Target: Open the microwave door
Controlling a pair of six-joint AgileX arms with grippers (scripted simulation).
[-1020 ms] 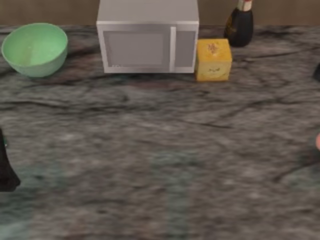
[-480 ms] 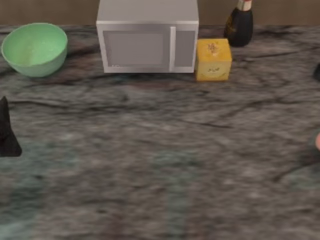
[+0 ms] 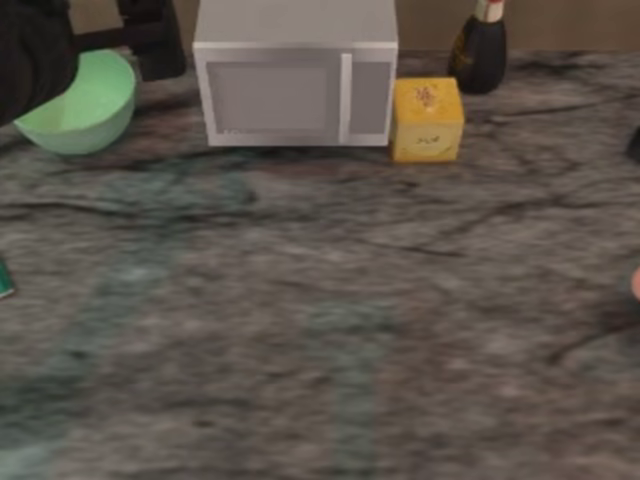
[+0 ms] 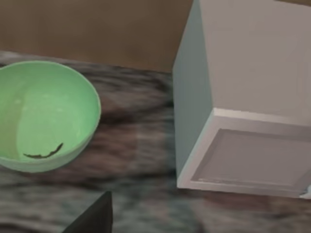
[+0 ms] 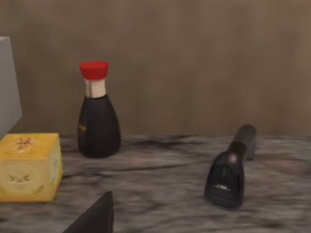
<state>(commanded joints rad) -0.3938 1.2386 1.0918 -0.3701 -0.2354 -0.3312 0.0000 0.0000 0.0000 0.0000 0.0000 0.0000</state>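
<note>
The left arm's dark bulk (image 3: 35, 45) reaches over the far-left corner of the table, covering part of the green bowl (image 3: 75, 105); a black piece of it (image 3: 150, 35) sits just beside the microwave (image 3: 295, 70) on its left. Whether the left gripper's fingers are apart or together cannot be told: the left wrist view shows only one dark fingertip (image 4: 92, 218) at the frame's edge. The right arm is parked off the right side of the table, with one dark fingertip (image 5: 92, 216) in its own view, state likewise unclear.

The microwave stands at the back of the table, centre-left, its door (image 3: 275, 98) flush with the front, beside the narrow control panel (image 3: 370, 97). Touching its right side is a yellow cube (image 3: 427, 120) with small dark markings too blurred to read. Behind the cube stands a dark bottle (image 3: 478, 50).

Only the right wrist view shows the bottle's red cap (image 5: 94, 69) and a black handheld scanner (image 5: 229, 167) lying on the table, with a tiny unreadable white label. Only the left wrist view shows the microwave's left side wall (image 4: 192, 97) and a dark streak inside the bowl (image 4: 43, 153)
</note>
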